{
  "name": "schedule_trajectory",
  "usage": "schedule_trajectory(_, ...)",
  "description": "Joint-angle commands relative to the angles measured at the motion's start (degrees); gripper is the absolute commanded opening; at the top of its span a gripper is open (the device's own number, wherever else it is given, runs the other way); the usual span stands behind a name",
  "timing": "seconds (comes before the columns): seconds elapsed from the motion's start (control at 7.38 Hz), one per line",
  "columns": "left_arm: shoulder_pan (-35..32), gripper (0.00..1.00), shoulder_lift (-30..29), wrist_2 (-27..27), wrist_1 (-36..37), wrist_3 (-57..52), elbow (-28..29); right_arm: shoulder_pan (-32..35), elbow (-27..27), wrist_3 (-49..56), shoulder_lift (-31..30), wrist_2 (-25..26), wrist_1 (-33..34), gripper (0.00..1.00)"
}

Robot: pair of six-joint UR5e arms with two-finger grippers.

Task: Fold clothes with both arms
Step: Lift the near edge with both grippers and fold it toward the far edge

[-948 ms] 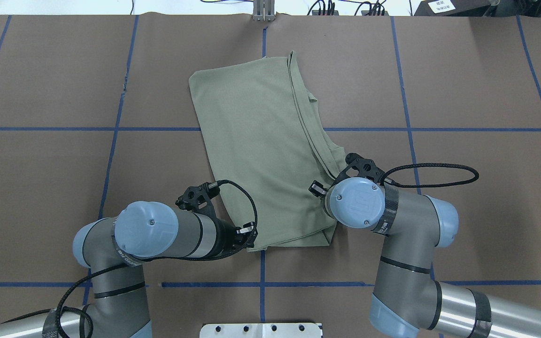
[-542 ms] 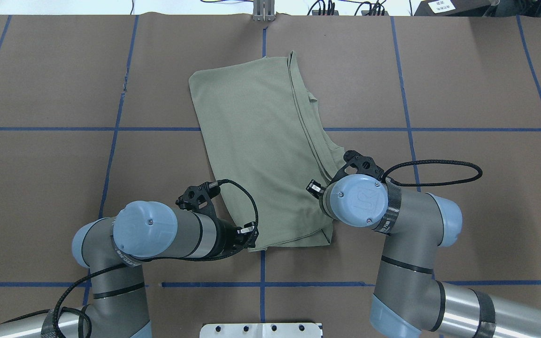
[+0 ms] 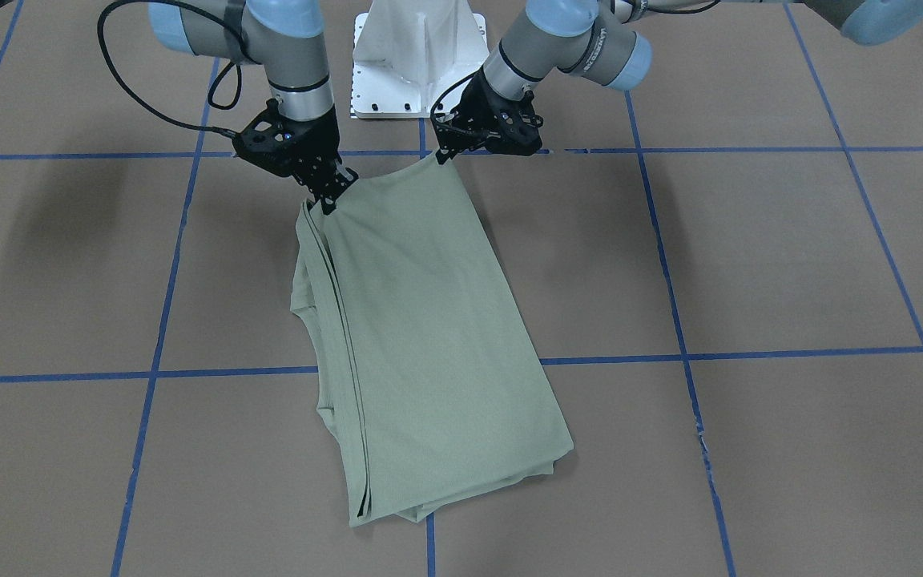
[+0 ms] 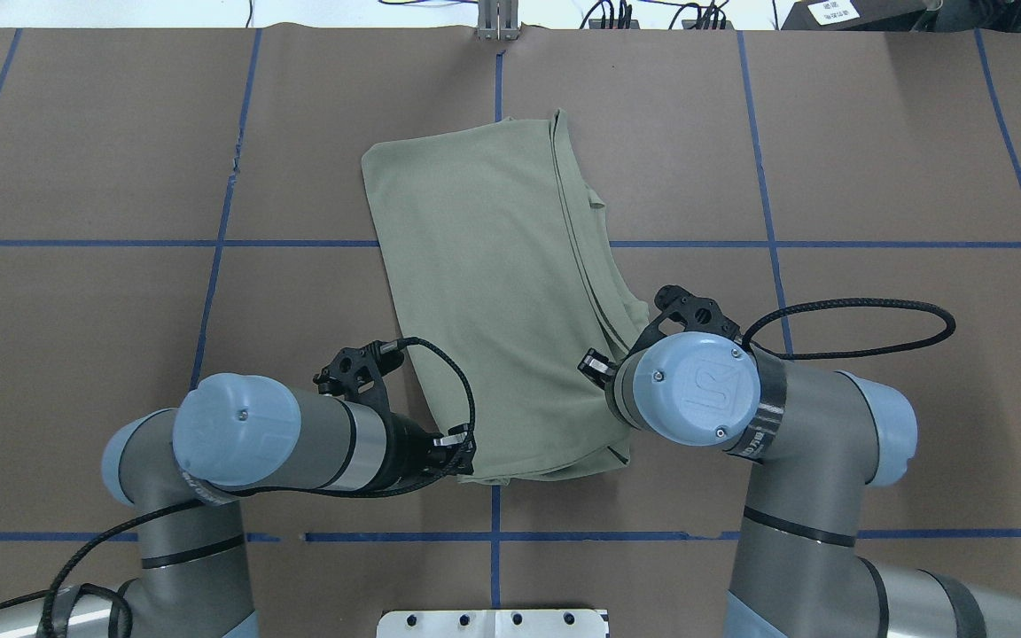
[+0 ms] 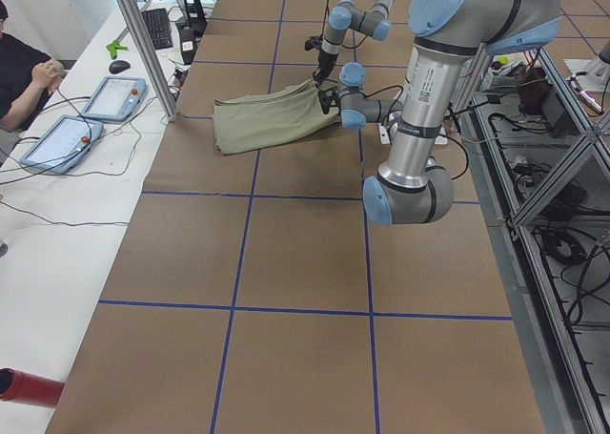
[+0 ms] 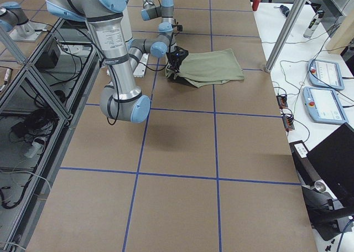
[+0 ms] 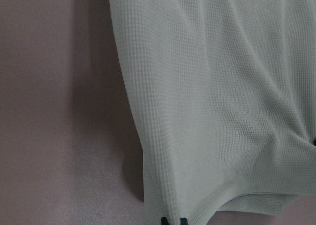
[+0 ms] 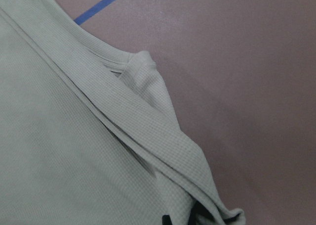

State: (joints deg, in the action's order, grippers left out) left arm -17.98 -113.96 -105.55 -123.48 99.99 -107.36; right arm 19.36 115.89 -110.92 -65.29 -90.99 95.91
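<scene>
Shirt: the green shirt (image 3: 429, 320) lies in the middle of the brown table (image 3: 750, 256), folded long with many layers; the far end lies flat, and the end close to the robot is lifted a little
Left gripper: the left gripper (image 3: 439, 155) holds one corner of the lifted end, with its fingers pressed tight on the cloth
Right gripper: the right gripper (image 3: 324, 200) holds the other corner, on the side where the stacked edges show, and its fingers pinch the cloth too
How it feels: I think it is light, soft and floppy; it will bend anywhere and hang down where nothing holds it, and it will not break
Where to hold: the two near corners are a good place, but each pinch should catch all the layers, or the lower ones may slip out and stay behind
Step now: it looks like the near end is ready to be carried over to the far end, to make the shirt half as long
Watch out: both grippers should go together at the same height, or the fold may end up crooked
</scene>
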Motion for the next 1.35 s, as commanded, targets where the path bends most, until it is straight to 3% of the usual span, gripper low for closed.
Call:
schedule_trajectory(0.0,-0.3,0.00,3.0,-3.7,10.4,-0.8,-13.6,-5.8,13.0,-4.4,0.2,-0.1,13.2,0.00)
schedule_trajectory(0.14,-0.3,0.00,2.4,-5.1,17.5,-0.8,-19.5,-7.0,17.3,-5.0,0.8,-0.1,17.9,0.00)
schedule_trajectory(0.27,-0.4,0.00,1.8,-5.0,19.1,-0.9,-20.0,-7.0,16.9,-4.8,2.0,-0.1,18.6,0.00)
schedule_trajectory(0.81,-13.7,0.00,-7.1,-5.1,19.0,-12.6,-4.3,5.7,3.1,5.1,10.6,-0.7,17.2,0.00)
schedule_trajectory(1.22,-19.3,0.00,-12.0,-4.9,13.7,-21.1,13.2,11.4,-23.0,8.0,17.6,-1.0,-2.0,0.00)
